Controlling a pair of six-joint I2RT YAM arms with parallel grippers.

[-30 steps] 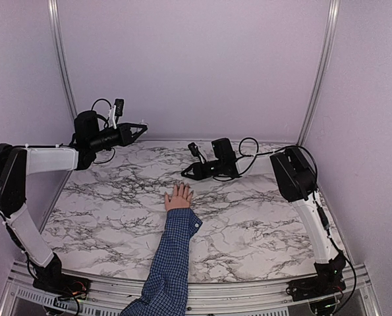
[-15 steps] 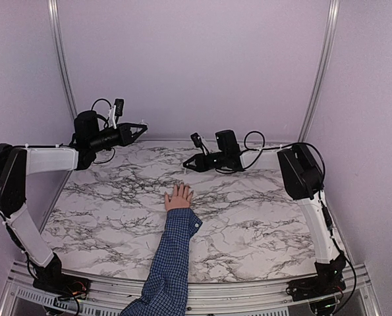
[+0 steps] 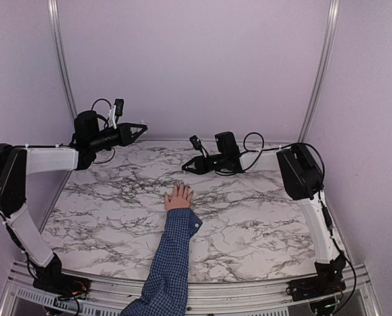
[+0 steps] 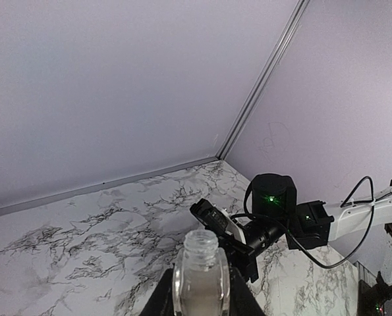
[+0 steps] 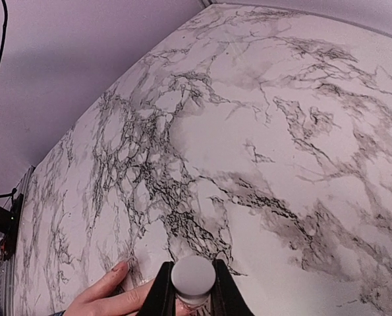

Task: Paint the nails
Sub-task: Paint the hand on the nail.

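A small light-skinned hand [image 3: 178, 197] lies flat on the marble table [image 3: 248, 217], fingers spread, in a blue checked sleeve [image 3: 172, 253]. Its nails are too small to make out from above; in the right wrist view one fingertip nail [image 5: 120, 266] looks pinkish. My right gripper [image 3: 186, 168] hovers just beyond the fingertips, shut on a white round-topped cap [image 5: 193, 276] held between its black fingers [image 5: 161, 289]. My left gripper [image 3: 143, 127] is raised at the back left, shut on a clear glass bottle [image 4: 201, 276] with its neck open.
Lilac walls with metal corner posts [image 3: 62, 66] enclose the table on three sides. The right arm's wrist and cable [image 4: 271, 197] show in the left wrist view, across the marble from the bottle. The sleeve runs to the near edge of the table.
The right gripper has lifted a little and drawn back from the fingertips, its wrist shifting right. The left arm and the hand have not moved.
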